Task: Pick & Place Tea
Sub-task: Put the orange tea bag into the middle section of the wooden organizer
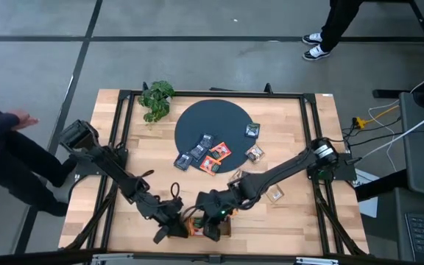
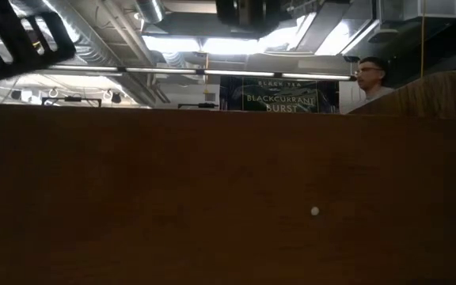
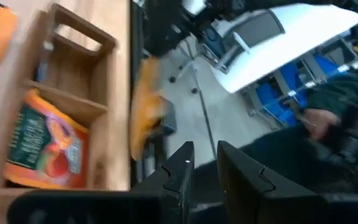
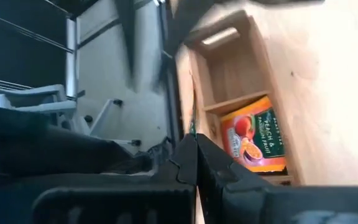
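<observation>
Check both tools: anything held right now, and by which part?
The right tool holds an orange sachet. Left tool is slightly open and empty; right tool is shut with the thin sachet between its fingers. Another orange sachet lies in the tray.

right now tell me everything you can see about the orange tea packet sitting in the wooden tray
The orange tea packet is a small flat glossy sachet, printed with peach fruit and a dark green label with white lettering. It lies in one compartment of the wooden tray, leaning slightly against a divider. The neighbouring compartment looks empty. The tray sits at the table's near edge, where both arms meet. Neither tool touches the packet; the right tool is shut just beside the tray.
</observation>
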